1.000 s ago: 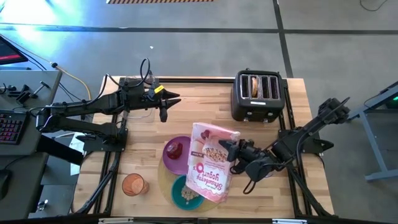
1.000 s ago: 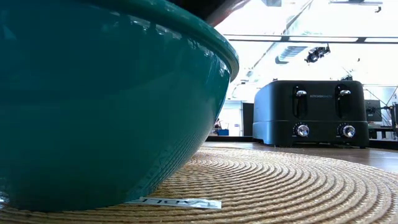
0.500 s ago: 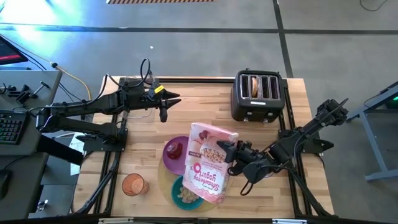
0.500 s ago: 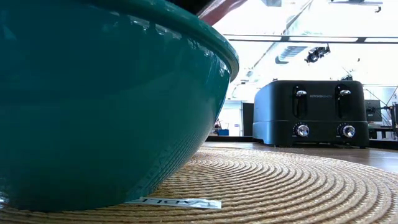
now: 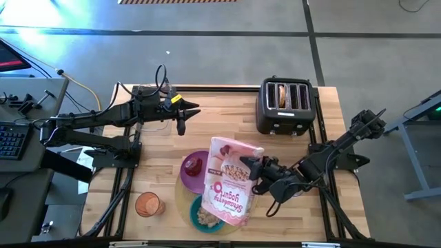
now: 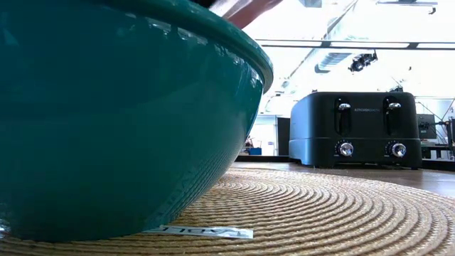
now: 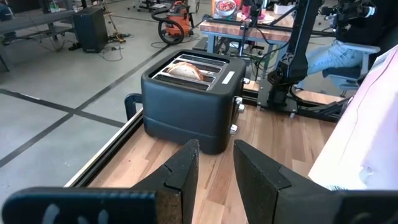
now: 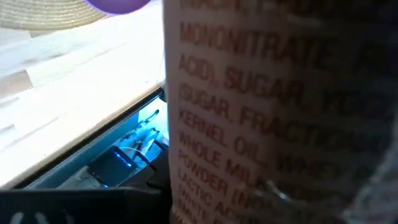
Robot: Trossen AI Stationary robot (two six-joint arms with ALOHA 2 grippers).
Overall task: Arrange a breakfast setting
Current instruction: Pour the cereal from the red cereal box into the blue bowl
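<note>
**Cereal box tipped over the bowl, seen from above**

At the left of the table, the left gripper (image 5: 185, 116) hangs over bare wood near the far edge, its two fingers (image 7: 180, 177) parted with a narrow gap and nothing between them; its wrist camera looks across at the toaster (image 7: 189, 99). Nearer the front edge on the left stands the orange cup (image 5: 147, 204), just beside the round mat (image 5: 180, 202). On the mat's far side lies the purple plate (image 5: 189, 178), carrying a red fruit (image 5: 196, 166). Just in front of the plate, also on the mat, sits the teal bowl (image 5: 200, 219) with pale cereal (image 5: 204, 217) in it; the low view shows the bowl's wall (image 6: 121, 121) resting on the woven mat (image 6: 320, 213). Above plate and bowl the pink cereal box (image 5: 232, 180) is held tilted, its lower end over the bowl. To its right, the right gripper (image 5: 256, 171) pinches the box by its side; the right wrist camera is filled with the printed ingredients panel (image 8: 249, 118). At the far right corner stands the black toaster (image 5: 286, 105), with a bagel half (image 5: 279, 95) in one slot.
</note>
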